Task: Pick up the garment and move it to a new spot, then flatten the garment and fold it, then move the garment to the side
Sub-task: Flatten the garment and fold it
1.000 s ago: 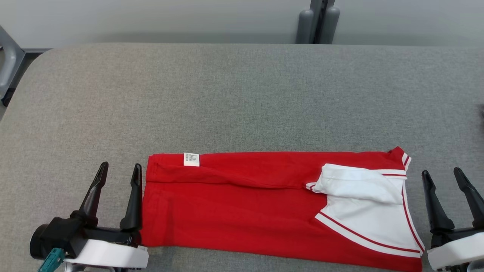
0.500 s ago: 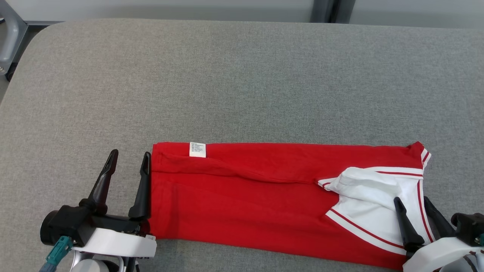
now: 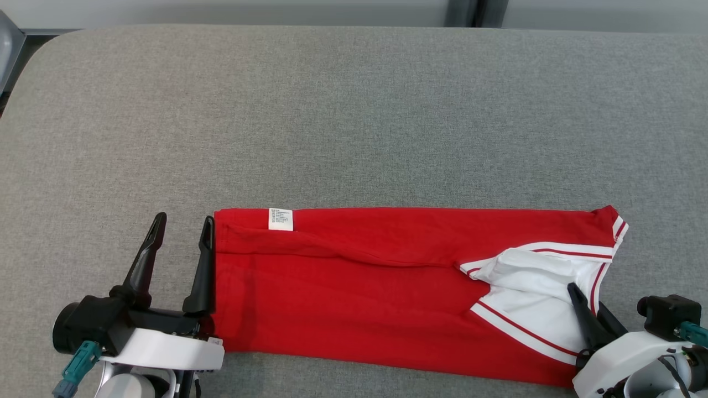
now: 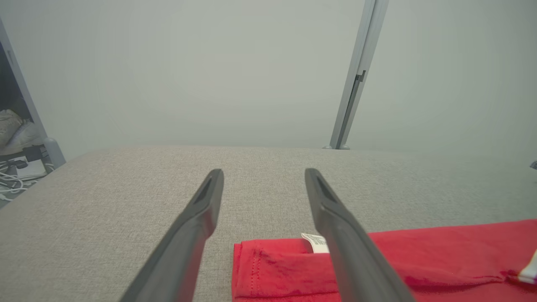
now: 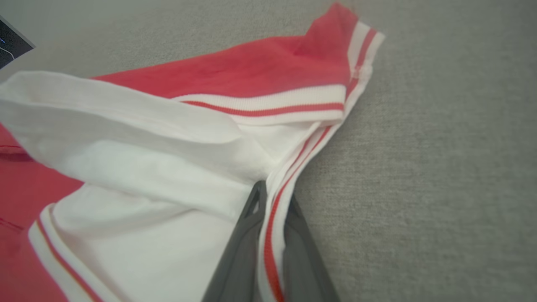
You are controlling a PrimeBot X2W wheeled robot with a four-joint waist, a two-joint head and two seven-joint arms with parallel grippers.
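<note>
A grey cloth-covered desk (image 3: 354,110) runs right across the frame, with a pale wall (image 4: 209,63) and a grey post (image 4: 356,75) behind it. The garment (image 3: 359,287) lies on the desk in the lower middle of the head view. It is red, folded into one long flat band, with a small white label (image 3: 280,218) near its upper left corner and a white panel (image 3: 531,309) trimmed in red stripes at its right end.

At that right end, in the lower right of the frame, the right claw (image 3: 585,296) pinches the garment. From its wrist camera the striped hem (image 5: 289,167) runs between the two dark fingers, which are pressed together on it. A second ago this claw stood spread and clear of the cloth, just beyond the right end. Half a second ago it had moved in over the white panel, not yet pressed together.

At the lower left, the left claw (image 3: 184,218) is spread wide, as it was before, with its inner finger just beside the garment's left edge. The whole picture has shifted a little between frames, but the garment itself looks unmoved except for its striped right hem, drawn inward at the right claw.
</note>
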